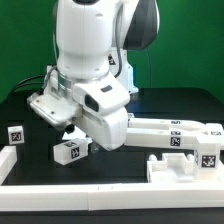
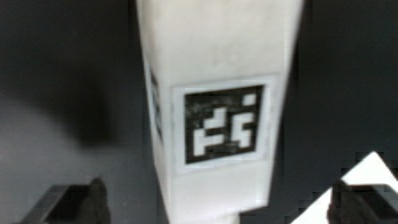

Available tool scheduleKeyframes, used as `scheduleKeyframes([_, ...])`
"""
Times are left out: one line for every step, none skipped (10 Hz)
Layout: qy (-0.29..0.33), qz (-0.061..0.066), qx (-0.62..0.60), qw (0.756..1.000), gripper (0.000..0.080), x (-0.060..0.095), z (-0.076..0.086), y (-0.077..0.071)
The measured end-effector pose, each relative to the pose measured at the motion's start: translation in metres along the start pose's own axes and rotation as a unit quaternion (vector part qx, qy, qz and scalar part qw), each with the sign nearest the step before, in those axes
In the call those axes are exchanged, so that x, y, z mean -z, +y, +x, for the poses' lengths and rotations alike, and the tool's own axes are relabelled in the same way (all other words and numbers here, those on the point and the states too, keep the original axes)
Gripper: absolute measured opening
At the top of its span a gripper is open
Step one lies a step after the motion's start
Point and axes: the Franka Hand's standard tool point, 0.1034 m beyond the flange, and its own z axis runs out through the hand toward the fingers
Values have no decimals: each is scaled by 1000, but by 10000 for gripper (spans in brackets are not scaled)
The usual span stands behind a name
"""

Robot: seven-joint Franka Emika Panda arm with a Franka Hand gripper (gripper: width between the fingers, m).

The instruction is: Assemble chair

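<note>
A black table was set before a green backdrop. A long white tagged chair part was laid flat on it, towards the exterior view's near left, directly beneath the gripper. The gripper was held wide open with nothing grasped, its fingertips placed either side of the part and clear of it. The part's long axis ran across the line between the fingers, so closing was judged likely to catch its narrow sides.
</note>
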Motion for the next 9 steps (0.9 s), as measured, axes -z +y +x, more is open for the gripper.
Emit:
scheduleKeyframes([-5,-7,-73,997,641,9,-2,2])
scheduleKeyframes([-8,-14,-163,986,647,16,-4,4])
scheduleKeyframes([-7,-11,-247,969,647,23,-4,7])
scheduleKeyframes([-9,-10,-310,951,649,30,-6,13])
scheduleKeyframes([-7,-11,-333,943,649,28,-6,14])
scheduleKeyframes([-7,-10,-359,933,649,28,-6,13])
scheduleKeyframes([-5,-11,-407,913,649,29,-6,13])
scheduleKeyframes([-5,-12,-485,874,649,36,-14,12])
scheduleKeyframes([-5,-9,-554,832,649,39,-21,9])
